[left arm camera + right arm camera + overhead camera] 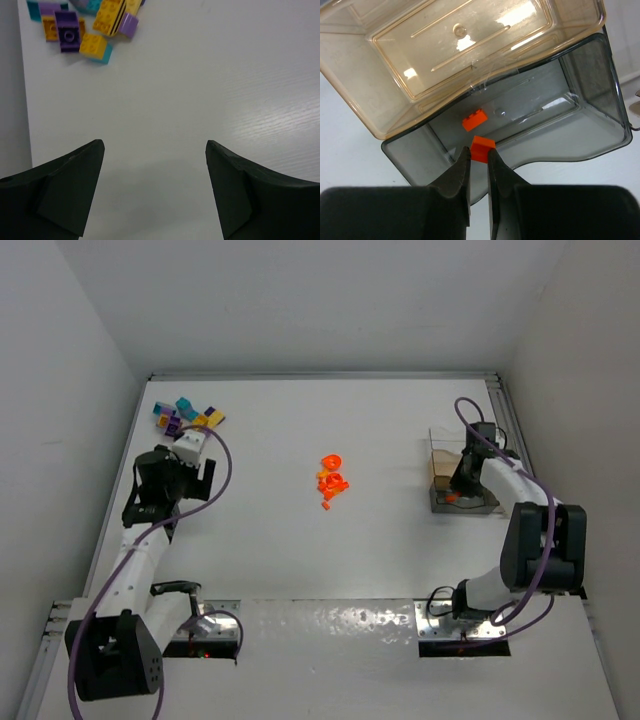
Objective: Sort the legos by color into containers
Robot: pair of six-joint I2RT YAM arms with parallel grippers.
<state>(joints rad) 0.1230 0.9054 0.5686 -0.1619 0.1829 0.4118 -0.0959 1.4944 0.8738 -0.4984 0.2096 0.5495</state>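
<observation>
Pinched in the nearly closed right gripper (479, 155), low centre of its wrist view: a tiny orange plastic brick (483, 148), poised over a smoky clear plastic bin (600, 115) already holding another small orange brick (474, 120). Probably featherlight, rigid, slick-sided; best gripped across flat opposite faces, squarely. Left gripper (155, 150) spread wide, holding nothing; mixed yellow, purple and teal bricks (85, 30) at upper left.
</observation>
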